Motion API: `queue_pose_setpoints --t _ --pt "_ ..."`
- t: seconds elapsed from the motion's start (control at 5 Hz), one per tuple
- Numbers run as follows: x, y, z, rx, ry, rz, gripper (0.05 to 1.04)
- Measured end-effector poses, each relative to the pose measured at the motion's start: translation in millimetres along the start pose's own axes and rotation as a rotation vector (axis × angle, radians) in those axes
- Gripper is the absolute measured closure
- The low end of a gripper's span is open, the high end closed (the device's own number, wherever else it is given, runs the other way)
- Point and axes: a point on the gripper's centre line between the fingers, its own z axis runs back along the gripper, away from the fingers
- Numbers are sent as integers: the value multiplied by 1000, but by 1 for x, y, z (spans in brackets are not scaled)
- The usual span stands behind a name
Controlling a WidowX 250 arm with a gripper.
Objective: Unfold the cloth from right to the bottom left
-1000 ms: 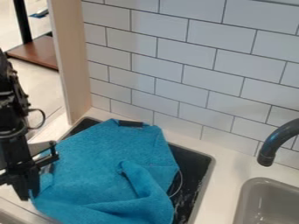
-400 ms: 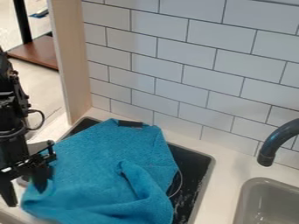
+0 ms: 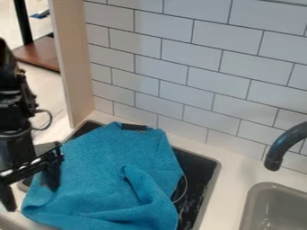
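My black gripper [image 3: 31, 194] hangs at the lower left with its two fingers spread wide and no cloth held between them. The right finger is over the left edge of the blue cloth [image 3: 108, 166], while the left finger stands outside that edge. Spread across the dark stove top, the cloth covers most of it. A raised fold curves through its lower right part, and its lower left corner lies near the counter's front edge.
Dark stove surface [image 3: 201, 173] shows right of the cloth, with a thin wire loop. A grey sink [image 3: 276, 211] and black faucet [image 3: 285, 146] are at the right. Behind stands a tiled wall [image 3: 192, 67], with a wooden panel [image 3: 75, 67] at the back left.
The gripper has opened and let go of the cloth's left edge. That lower left edge has settled outward to the left. The arm has shifted slightly.
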Motion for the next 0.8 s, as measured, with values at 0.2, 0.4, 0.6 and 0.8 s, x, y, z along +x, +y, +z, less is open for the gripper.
queue_pose_setpoints --t 0.2,0.4,0.6,0.8 --pt "-6 -22 6 -44 6 -64 83" --pt "-16 -52 17 -107 -3 -162 83" --pt "-31 -73 21 -121 -7 -259 83" --pt "-32 -78 22 -145 -16 -307 83"
